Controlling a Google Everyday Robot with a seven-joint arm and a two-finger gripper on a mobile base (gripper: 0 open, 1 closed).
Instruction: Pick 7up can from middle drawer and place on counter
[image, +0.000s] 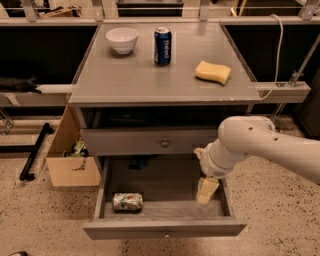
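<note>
The gripper (206, 190) is pictured inside the open middle drawer (165, 227); it is spread open. The 7up can (127, 201) lies on its side well to its left, ungrasped. The approach step is judged in hand, and a leftward reach is called for next.

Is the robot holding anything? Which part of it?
Nothing is held. The end effector hangs over the right side of the middle drawer, apart from the 7up can lying at its left.
</note>
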